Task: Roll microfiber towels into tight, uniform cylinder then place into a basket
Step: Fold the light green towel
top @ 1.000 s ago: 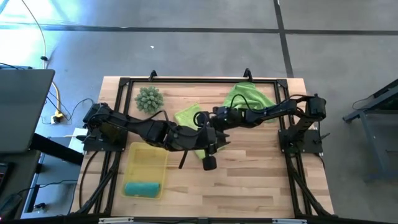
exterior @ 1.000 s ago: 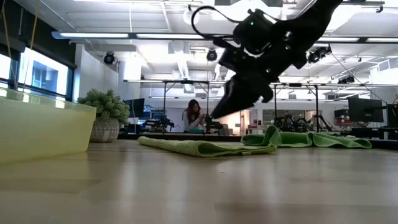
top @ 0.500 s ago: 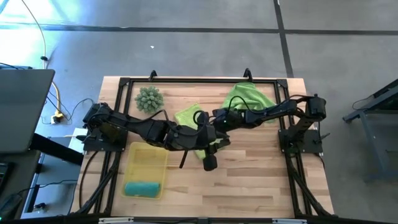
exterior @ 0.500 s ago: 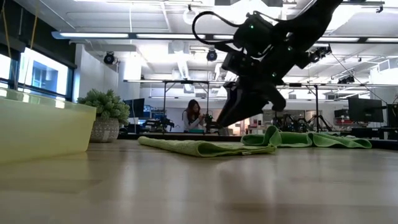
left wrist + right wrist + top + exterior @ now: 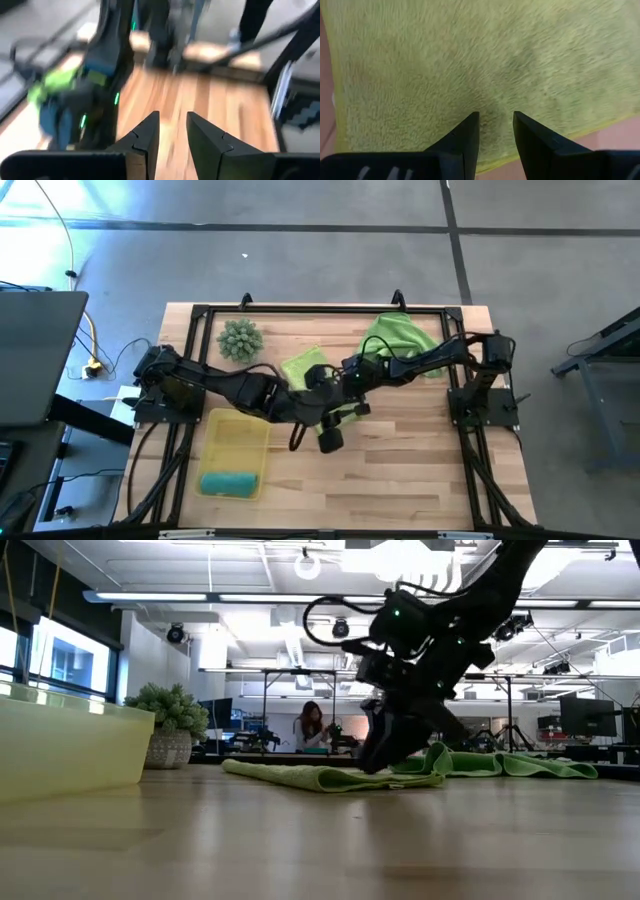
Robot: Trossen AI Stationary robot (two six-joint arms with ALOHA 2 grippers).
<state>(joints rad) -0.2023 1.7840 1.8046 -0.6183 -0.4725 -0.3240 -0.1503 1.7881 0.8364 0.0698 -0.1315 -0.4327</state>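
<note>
Flat lime towel (image 5: 302,366) lies mid-frame on the surface (image 5: 420,470), and the right pincer (image 5: 494,131) hangs just over it, fingers parted with nothing between, apparently lining up on an edge to start the roll. Left pincer (image 5: 171,134) hovers alongside, also parted and empty; a teal roll (image 5: 230,483) already sits in the basket (image 5: 237,442) at lower left.

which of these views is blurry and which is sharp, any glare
Left wrist view: motion-smeared, only the left gripper fairly crisp. Right wrist view: sharp, pile of the lime green towel clear. Low view: bright ceiling lights leave the arm silhouetted. High view: sharp, pale glare on the floor at top left.
</note>
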